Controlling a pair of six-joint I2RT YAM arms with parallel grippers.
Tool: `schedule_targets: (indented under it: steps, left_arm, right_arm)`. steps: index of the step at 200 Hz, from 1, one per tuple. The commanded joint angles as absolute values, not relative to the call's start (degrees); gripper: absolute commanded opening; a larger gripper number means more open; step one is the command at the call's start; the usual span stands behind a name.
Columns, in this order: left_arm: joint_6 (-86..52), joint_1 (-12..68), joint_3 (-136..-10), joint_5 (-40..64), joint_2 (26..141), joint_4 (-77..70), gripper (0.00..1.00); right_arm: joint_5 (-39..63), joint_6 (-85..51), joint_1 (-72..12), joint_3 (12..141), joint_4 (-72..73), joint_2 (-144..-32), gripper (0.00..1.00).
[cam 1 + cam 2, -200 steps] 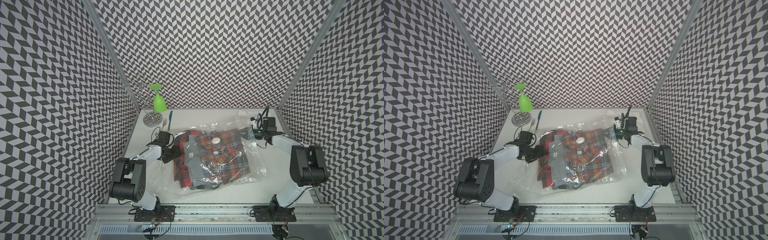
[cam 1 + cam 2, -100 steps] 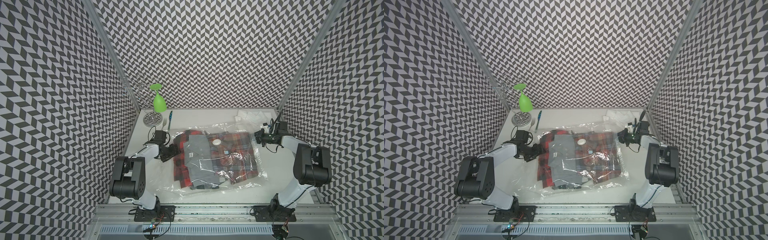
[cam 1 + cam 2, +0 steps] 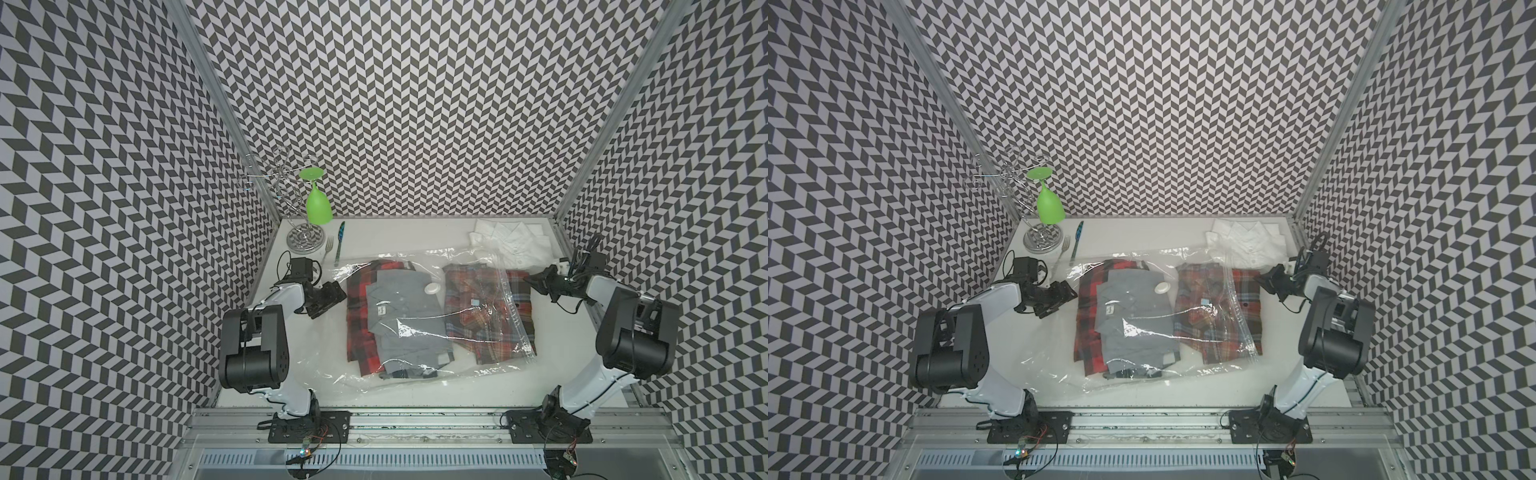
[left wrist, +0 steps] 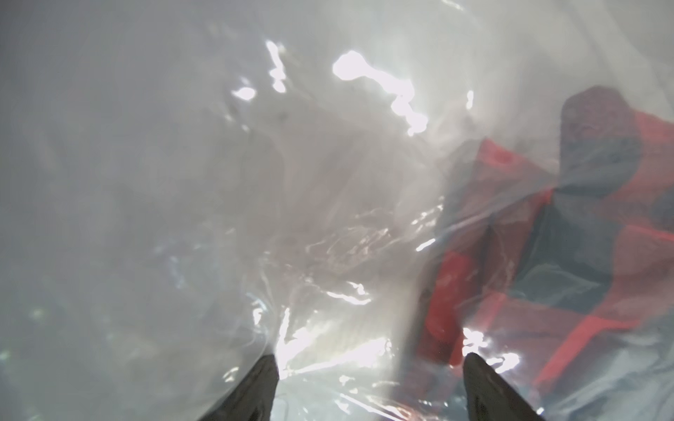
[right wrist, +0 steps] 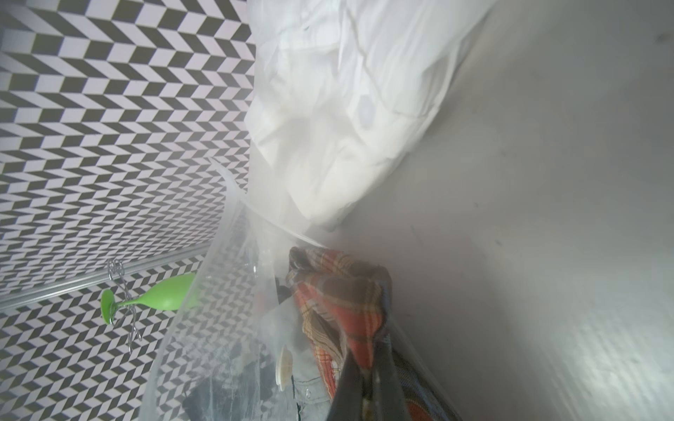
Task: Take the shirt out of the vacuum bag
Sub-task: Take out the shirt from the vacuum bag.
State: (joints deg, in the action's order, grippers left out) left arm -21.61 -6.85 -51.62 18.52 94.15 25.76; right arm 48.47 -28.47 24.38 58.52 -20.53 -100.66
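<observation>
Right gripper (image 3: 537,279) is fully closed, and the right wrist view shows its jaws pinching a fold of the orange plaid shirt (image 5: 339,291) at the edge nearest the right arm. Left gripper (image 3: 332,291) stands with its jaws wide apart and holds nothing; in the left wrist view its fingertips (image 4: 266,368) rest against clear film at the left edge of the vacuum bag (image 3: 324,353). This bag lies flat at the centre of the white table (image 3: 415,232), between the two arms, with its round white valve cap (image 3: 433,287) facing up. Inside the bag, toward the left arm, a grey shirt (image 3: 399,316) lies on a red-and-black plaid shirt (image 3: 356,299). Toward the right arm, the orange plaid shirt is mostly under the film, and its far right strip extends past the bag's mouth edge. A folded white shirt (image 3: 513,245) lies on the table at the far right corner, just beside the bag. At the far left corner stand a wire rack (image 3: 300,243) carrying an inverted green glass (image 3: 318,205), with a fork (image 3: 328,247) and a knife (image 3: 340,241) beside it.
</observation>
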Motion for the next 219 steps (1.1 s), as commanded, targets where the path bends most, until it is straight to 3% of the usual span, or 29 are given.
schedule_targets:
  steps: [1,58,121,143,191,219]
  left_arm:
    - [-18.78,-9.35,-49.22,9.97,99.2,32.01,0.83]
    - [-20.76,-9.23,-53.08,10.52,92.22,34.5,0.86]
    - [-24.3,-9.68,-54.95,-4.1,85.3,42.98,0.97]
    - [-25.12,-10.36,-55.18,-3.57,85.97,44.81,0.98]
    - [-26.24,-10.06,-51.19,3.98,86.97,38.74,0.94]
    - [-25.7,-10.01,-49.22,7.5,87.2,35.59,0.81]
  right_arm:
    - [46.06,-28.66,25.86,57.29,-19.3,-98.52,0.0]
    - [45.48,-27.05,27.93,56.4,-20.39,-97.97,0.0]
    - [47.89,-25.67,28.04,56.23,-20.99,-98.47,0.0]
    - [48.65,-25.66,28.04,56.23,-20.57,-98.84,0.0]
    - [49.66,-25.31,27.99,55.9,-19.92,-99.83,0.0]
    - [49.74,-25.22,27.95,55.67,-19.77,-99.63,0.0]
